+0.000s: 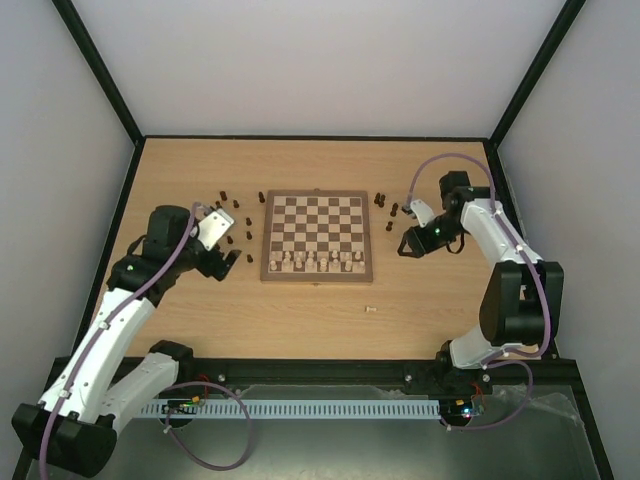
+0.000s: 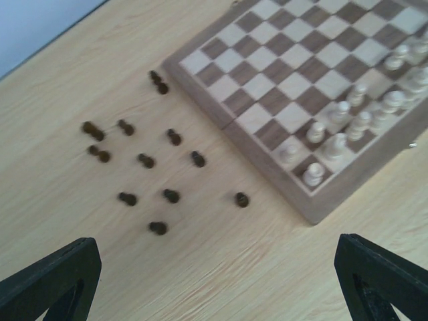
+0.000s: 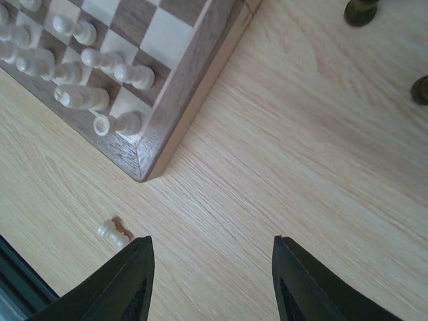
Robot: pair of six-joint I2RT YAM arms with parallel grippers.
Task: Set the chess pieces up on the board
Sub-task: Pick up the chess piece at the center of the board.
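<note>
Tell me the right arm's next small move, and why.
Probably shift the open, empty right gripper over the stray pale piece lying on the table just off the board corner. It looks like the only pale piece off the board, and it sits close beside that gripper's finger.

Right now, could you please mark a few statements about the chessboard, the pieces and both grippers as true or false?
1. Pale cream wooden chess pieces stand on the rows of the checked wooden chessboard nearest the arms. True.
2. Dark brown wooden chess pieces fill the board's far rows. False: those rows are bare; they sit on the light wood tabletop beside the board.
3. One pale piece lies on the tabletop, off the board. True.
4. The right gripper holds a pale piece. False: it is open and empty.
5. The left gripper is open. True.
</note>
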